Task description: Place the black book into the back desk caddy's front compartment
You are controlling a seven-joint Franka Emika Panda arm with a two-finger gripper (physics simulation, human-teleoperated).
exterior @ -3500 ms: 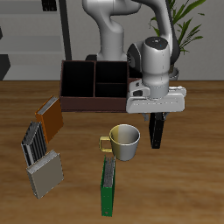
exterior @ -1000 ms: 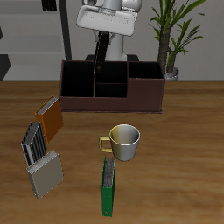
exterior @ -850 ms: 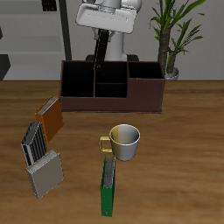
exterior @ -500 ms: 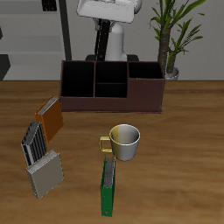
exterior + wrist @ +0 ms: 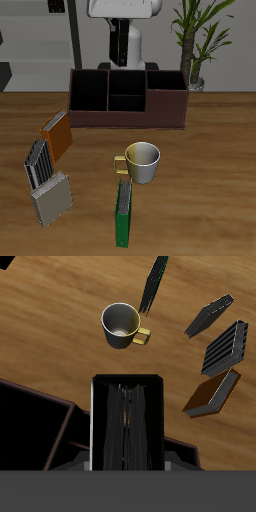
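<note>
Claw: your gripper [image 5: 127, 468] is closed on the black book.
Book: black book [image 5: 126, 416] hangs directly below it, above the back desk caddy [image 5: 126, 100].
Handling: likely stiff, light, slippery; pinch across its thin spine.

The white and grey Franka arm with black joints [image 5: 127, 40] stands upright at the back of the table, and its wide white wrist block [image 5: 123, 8] is high up, partly cut by the upper edge of the exterior picture. The two-finger gripper under the block is closed on the black book. In the wrist view both fingertips appear; the camera looks straight downward.
</note>
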